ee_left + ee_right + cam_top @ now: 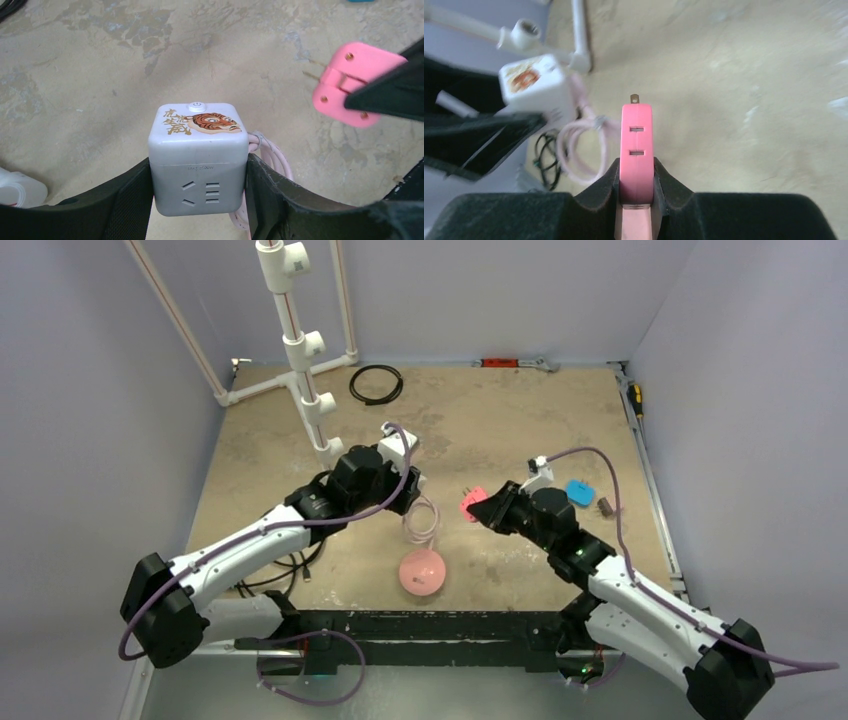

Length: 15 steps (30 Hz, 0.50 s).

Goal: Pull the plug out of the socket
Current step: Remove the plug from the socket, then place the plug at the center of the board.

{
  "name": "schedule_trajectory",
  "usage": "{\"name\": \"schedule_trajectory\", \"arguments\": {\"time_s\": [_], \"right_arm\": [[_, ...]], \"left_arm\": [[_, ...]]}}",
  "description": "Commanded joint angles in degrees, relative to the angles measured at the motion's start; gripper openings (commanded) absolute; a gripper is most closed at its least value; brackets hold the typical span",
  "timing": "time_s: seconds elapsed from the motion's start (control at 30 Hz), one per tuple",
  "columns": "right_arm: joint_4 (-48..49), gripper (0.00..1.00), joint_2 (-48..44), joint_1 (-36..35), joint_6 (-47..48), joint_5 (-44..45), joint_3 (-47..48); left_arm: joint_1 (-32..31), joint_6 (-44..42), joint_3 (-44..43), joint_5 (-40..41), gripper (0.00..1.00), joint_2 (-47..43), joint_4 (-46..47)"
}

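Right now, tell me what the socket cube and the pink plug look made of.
The socket cube: likely moulded plastic, white, smooth, faint sheen, crisp slot holes. The pink plug: likely smooth plastic shell, even colour; its prongs look like bare metal.

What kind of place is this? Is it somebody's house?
Likely a robot test booth, not a house. Plain pale grey walls box in a worn tan tabletop, a white plastic pipe stand rises at the back, and two white-and-black robot arms sit at its near edge.
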<state>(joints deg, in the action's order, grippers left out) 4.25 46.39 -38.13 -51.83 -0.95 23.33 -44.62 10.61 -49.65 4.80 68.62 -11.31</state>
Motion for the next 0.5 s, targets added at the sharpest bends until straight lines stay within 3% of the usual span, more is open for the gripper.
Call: {"name": "schedule_trajectory", "arguments": {"time_s": [0.0, 0.17, 0.3, 0.47], "right_arm": [[-6.28, 0.00, 0.81, 8.47, 8.72, 2.71, 5.09], [-1.38, 0.00, 4.57, 24.25, 12.55, -8.35, 3.31], [3.86, 0.00, 11.26, 33.33, 13.16, -16.06, 2.11], [7.33, 0.00, 16.66, 41.34, 11.85, -19.06, 0.27]], "left_arm": [[0.15, 1.46, 0.32, -4.14, 0.00, -4.77, 7.24], [0.15, 1.52, 1.22, -7.08, 0.00, -6.14, 9.00], [0.15, 1.51, 1.02, -8.54, 0.00, -6.11, 8.90], [0.10, 1.86, 1.03, -9.60, 0.00, -5.94, 8.98]]}}
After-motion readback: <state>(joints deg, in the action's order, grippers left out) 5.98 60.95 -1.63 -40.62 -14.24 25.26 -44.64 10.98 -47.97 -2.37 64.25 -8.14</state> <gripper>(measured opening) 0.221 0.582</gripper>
